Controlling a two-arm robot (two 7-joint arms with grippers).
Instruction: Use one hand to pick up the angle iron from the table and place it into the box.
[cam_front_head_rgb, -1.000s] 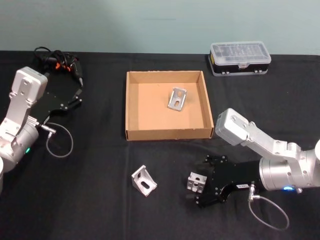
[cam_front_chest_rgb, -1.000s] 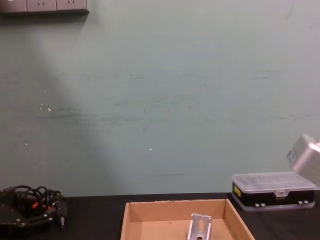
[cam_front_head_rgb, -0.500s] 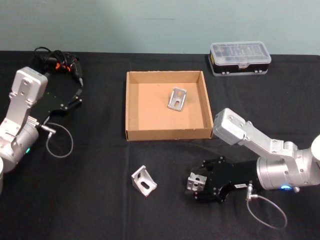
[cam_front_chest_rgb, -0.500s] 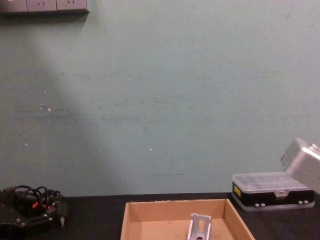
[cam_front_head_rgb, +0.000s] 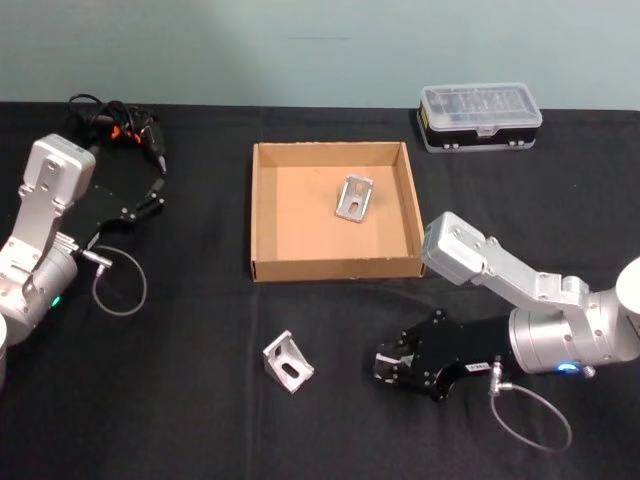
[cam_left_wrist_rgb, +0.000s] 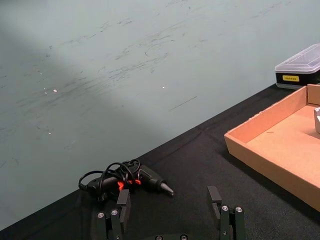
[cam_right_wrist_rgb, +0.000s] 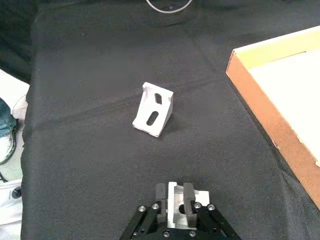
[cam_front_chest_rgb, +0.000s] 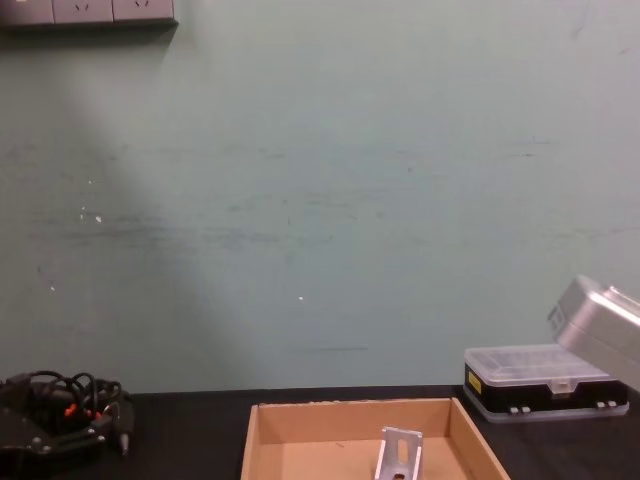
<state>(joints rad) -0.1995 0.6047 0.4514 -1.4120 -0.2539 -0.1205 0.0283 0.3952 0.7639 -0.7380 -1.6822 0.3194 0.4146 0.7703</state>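
On the black table, my right gripper is shut on a silver angle iron; the right wrist view shows its two black fingers pressed against the bracket's sides. A second angle iron lies loose on the table to the gripper's left. A third one stands inside the tan cardboard box, which lies beyond the right gripper. My left gripper stays open at the far left, holding nothing.
A black clear-lidded organiser case stands behind the box on the right. A black power tool with coiled cable lies at the back left. A thin cable loop hangs from the left arm.
My right gripper slid left over the angle iron and its fingers closed on it; the bracket is now mostly covered in the head view. The left arm has not moved.
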